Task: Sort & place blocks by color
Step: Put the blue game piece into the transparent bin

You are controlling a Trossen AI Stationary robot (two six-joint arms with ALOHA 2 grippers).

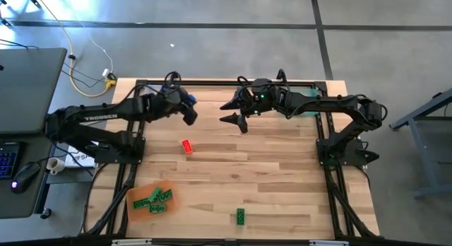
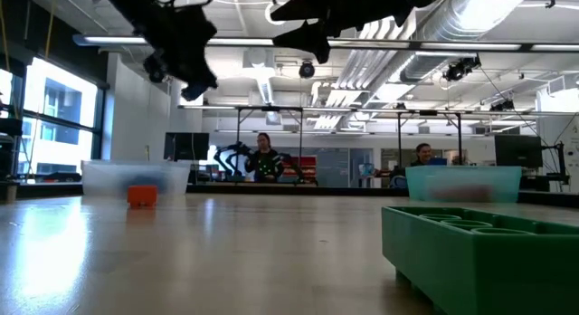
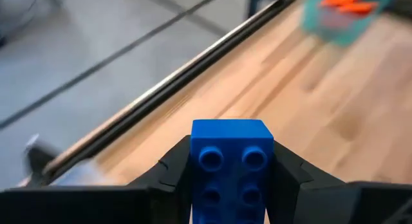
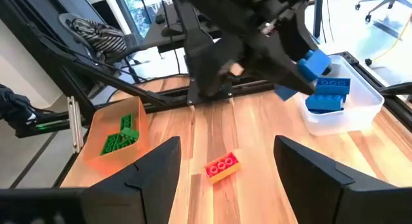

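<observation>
Jaws of our left gripper (image 3: 232, 185) clamp a blue block (image 3: 232, 163); right gripper (image 4: 225, 159) hangs open. Next we lower it into the clear tray (image 4: 360, 111).

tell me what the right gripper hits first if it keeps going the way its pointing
Likely the left gripper or the blue block it holds: they are ahead of the nearly level right gripper. Depth is unclear; the red block on the table lies lower down.
</observation>
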